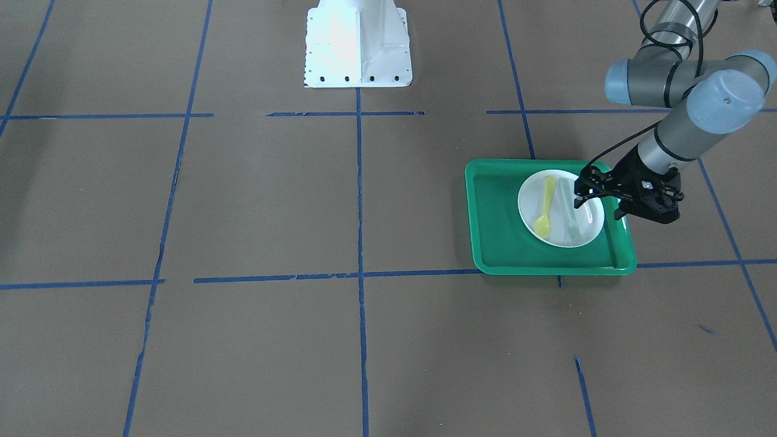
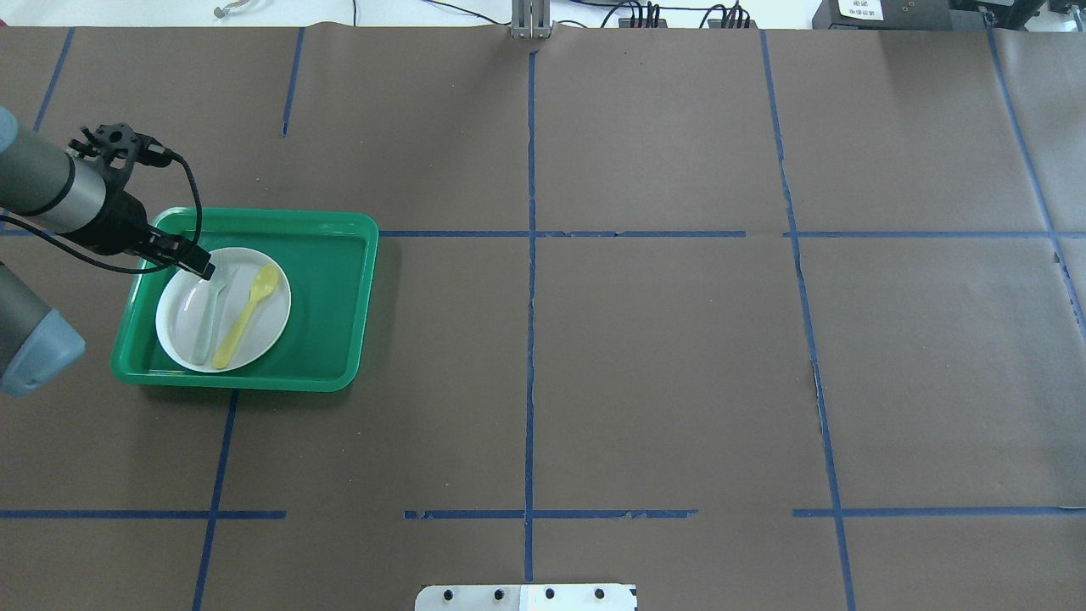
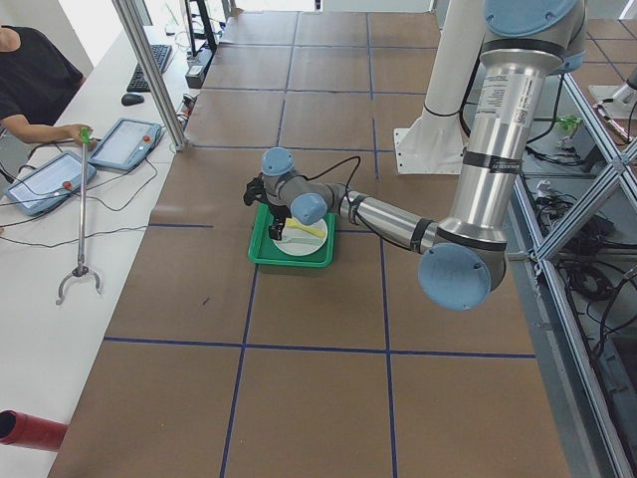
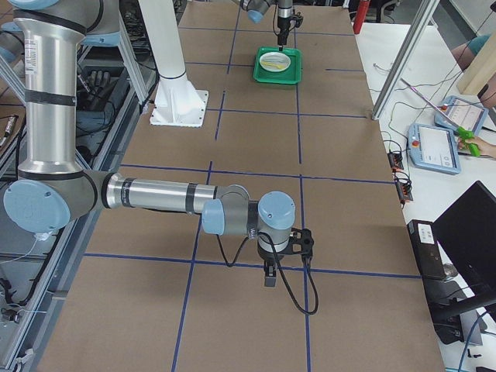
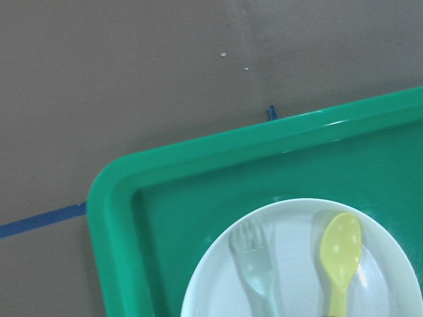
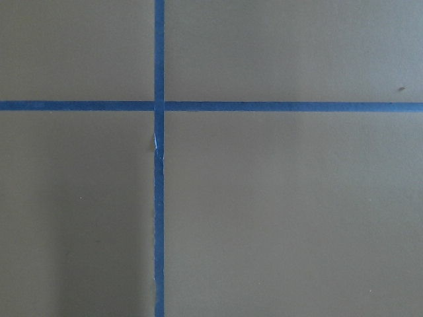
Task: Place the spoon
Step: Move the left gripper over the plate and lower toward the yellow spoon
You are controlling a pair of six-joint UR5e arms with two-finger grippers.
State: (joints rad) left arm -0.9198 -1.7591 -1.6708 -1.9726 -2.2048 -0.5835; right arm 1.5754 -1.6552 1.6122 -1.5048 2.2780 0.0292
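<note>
The yellow spoon lies on a white plate inside a green tray, next to a pale grey-green fork. The overhead view shows the spoon, the fork, the plate and the tray. My left gripper hovers over the plate's edge on the fork's side, open and empty. The left wrist view shows the spoon's bowl and the fork's tines on the plate. My right gripper shows only in the exterior right view, low over the table and far from the tray; it is open and empty.
The table is brown paper with a grid of blue tape lines. The robot's white base stands at the table's edge. The right wrist view shows only a tape cross. Operators' tablets lie on a side bench.
</note>
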